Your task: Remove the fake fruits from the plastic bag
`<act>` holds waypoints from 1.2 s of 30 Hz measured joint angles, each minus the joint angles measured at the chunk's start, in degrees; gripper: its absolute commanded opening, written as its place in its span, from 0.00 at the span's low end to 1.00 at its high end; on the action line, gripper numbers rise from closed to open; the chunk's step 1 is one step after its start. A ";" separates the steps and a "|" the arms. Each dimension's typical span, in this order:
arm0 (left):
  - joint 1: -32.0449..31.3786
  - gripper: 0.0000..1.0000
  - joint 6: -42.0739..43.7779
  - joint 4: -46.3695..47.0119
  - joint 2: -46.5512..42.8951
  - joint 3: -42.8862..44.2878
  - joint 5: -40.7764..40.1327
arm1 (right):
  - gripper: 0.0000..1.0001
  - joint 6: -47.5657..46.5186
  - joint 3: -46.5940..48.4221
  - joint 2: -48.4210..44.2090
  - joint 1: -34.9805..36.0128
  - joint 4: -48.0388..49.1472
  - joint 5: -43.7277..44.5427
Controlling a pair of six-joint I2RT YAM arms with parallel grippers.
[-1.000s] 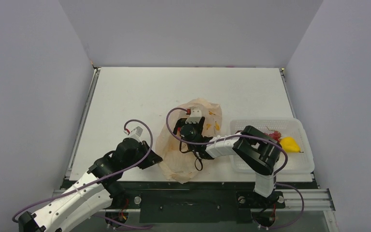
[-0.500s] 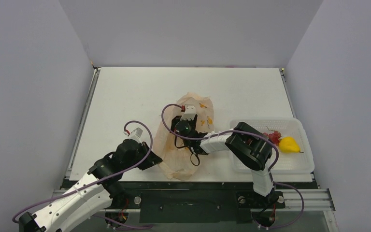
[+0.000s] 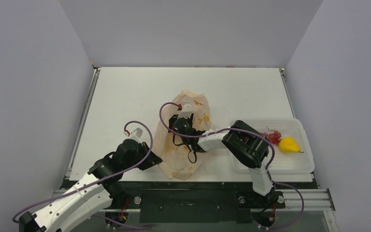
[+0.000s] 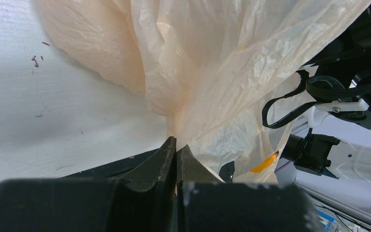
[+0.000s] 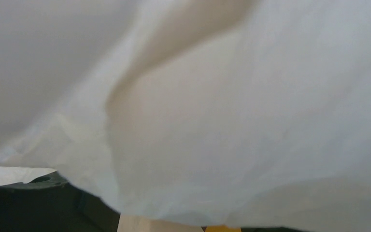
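The plastic bag (image 3: 179, 163), pale peach with small yellow banana prints, lies crumpled at the table's middle front. My left gripper (image 3: 155, 157) is shut on its near left edge; in the left wrist view the fingers (image 4: 176, 145) pinch a gathered fold of the bag (image 4: 198, 63). My right wrist (image 3: 183, 124) reaches into the bag from the right, and its fingers show from above. The right wrist view shows mostly blurred bag film (image 5: 198, 121) close to the lens. A yellow fruit (image 3: 289, 144) and a string of red berries (image 3: 273, 137) lie in the white tray. The other fruits are hidden.
The white perforated tray (image 3: 270, 169) stands at the front right, beside the right arm's elbow (image 3: 246, 142). Grey walls close the table on three sides. Purple cables loop over both arms.
My right wrist has pushed further left and back into the bag, and the bag has bunched up and shifted toward the back. My left gripper keeps its hold in the same place.
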 measured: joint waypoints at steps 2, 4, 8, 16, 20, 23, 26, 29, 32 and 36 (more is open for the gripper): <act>0.00 0.00 -0.02 0.00 0.00 0.00 -0.02 | 0.42 -0.22 0.00 0.00 0.00 -0.02 -0.76; 0.00 0.00 -0.04 0.00 0.00 0.00 -0.07 | 0.36 -0.39 0.00 -0.09 0.00 -0.20 -1.09; 0.00 0.00 -0.20 0.00 0.00 0.00 -0.61 | 0.22 -0.87 -0.07 -1.75 0.02 -3.23 -1.97; 0.02 0.00 1.29 -0.26 3.54 0.42 -3.89 | 0.04 -2.49 -4.90 -13.05 1.53 -9.05 -3.28; 0.07 0.00 2.45 -0.24 7.23 1.20 -5.14 | 0.00 -3.91 -6.99 -20.28 4.17 -12.44 -4.22; 0.15 0.00 3.06 0.07 8.44 1.31 -5.90 | 0.00 -4.28 -9.09 -24.94 5.70 -14.34 -6.45; 0.76 0.00 3.45 0.39 10.12 2.01 -6.95 | 0.00 -4.28 -11.67 -29.42 6.54 -16.65 -8.74; 1.95 0.00 4.33 0.55 11.98 3.21 -7.80 | 0.00 -4.28 -13.68 -33.29 6.56 -19.26 -9.77; 4.50 0.00 5.73 0.57 13.79 4.74 -8.39 | 0.00 -4.50 -15.32 -38.75 6.88 -22.47 -9.86; 9.51 0.00 8.94 0.96 16.11 7.02 -8.13 | 0.00 -5.51 -15.78 -47.80 6.93 -26.56 -8.09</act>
